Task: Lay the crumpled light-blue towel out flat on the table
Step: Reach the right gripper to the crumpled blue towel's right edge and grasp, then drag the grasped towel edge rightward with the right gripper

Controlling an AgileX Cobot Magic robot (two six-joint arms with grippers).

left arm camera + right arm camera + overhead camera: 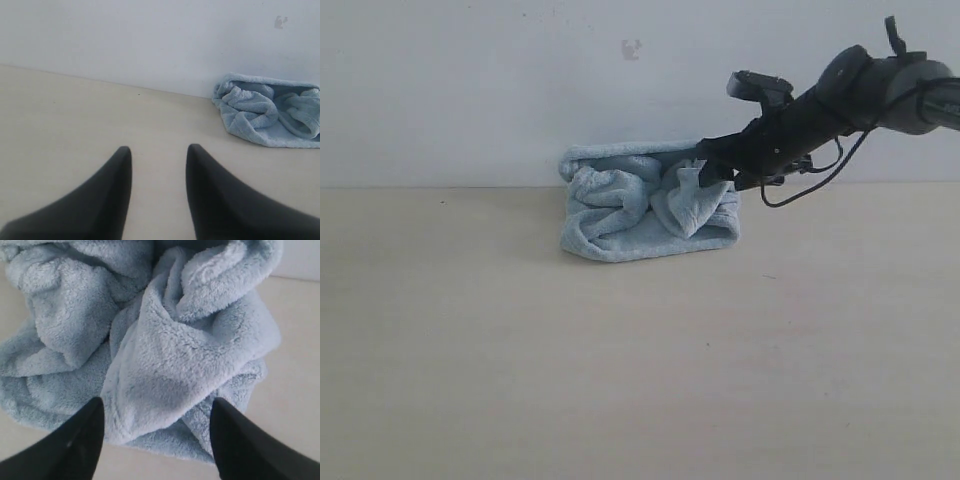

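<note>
one towel lies bunched in thick folds at the far edge of the bench, right against the wall. in the outside view its long axis runs side to side along the wall, with the ends pointing left and right. the right hand reaches over the towel's right end, its fingers spread wide on either side of a raised fold. the left hand hangs low over the bench, fingers wide apart, well clear of the towel.
</note>
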